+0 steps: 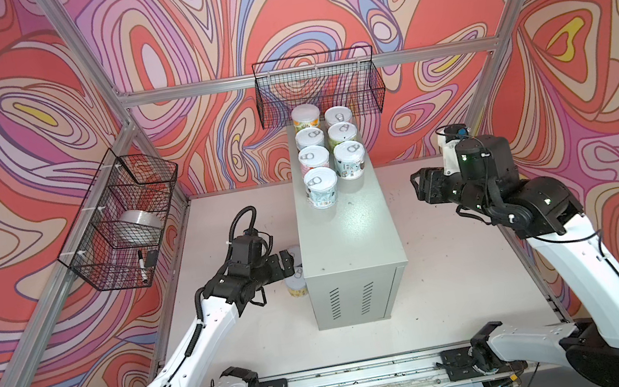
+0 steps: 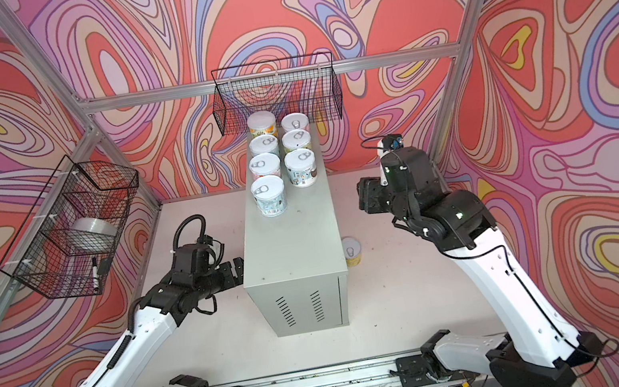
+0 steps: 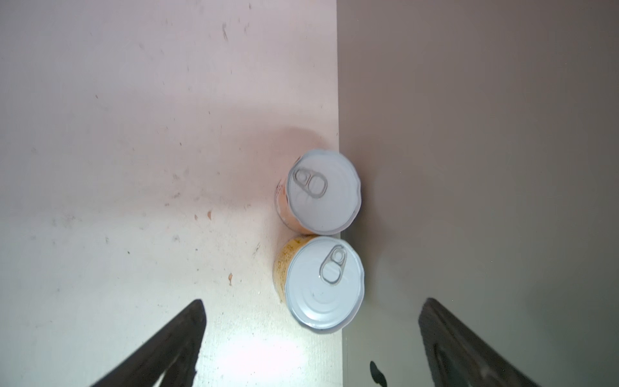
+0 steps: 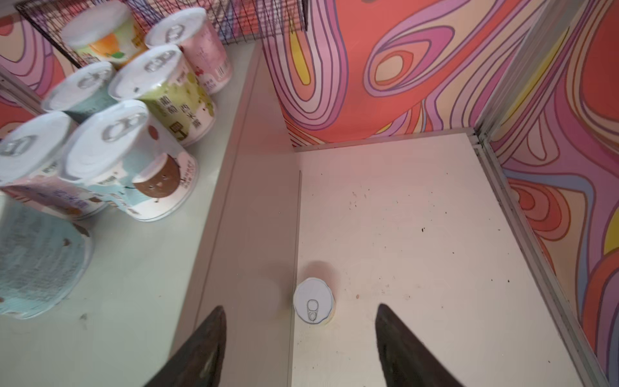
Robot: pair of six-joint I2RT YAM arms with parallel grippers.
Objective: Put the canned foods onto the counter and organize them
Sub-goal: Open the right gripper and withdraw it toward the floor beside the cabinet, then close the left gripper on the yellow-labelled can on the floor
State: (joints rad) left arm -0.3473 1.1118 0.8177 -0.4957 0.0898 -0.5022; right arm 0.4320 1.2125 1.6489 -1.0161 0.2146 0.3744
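With left gripper [image 1: 287, 263] spread wide and empty, go down around yellow can [image 3: 326, 284], squeeze softly, lift straight, miss counter [image 1: 352, 238].

1. Green-label can [image 4: 174, 100], on the counter [image 4: 134, 295] towards its far edge: big Chinese characters, apparently "西米露"; the rest is blurred.
2. Pale-blue can with a coconut face [image 4: 144, 167], just nearer: small Chinese print, unreadable.
3. Pink can [image 4: 207, 50], by the far edge: barcode, digits too small.
4. Nearest pale-blue can [image 4: 37, 258]: block of fine print, blurred.
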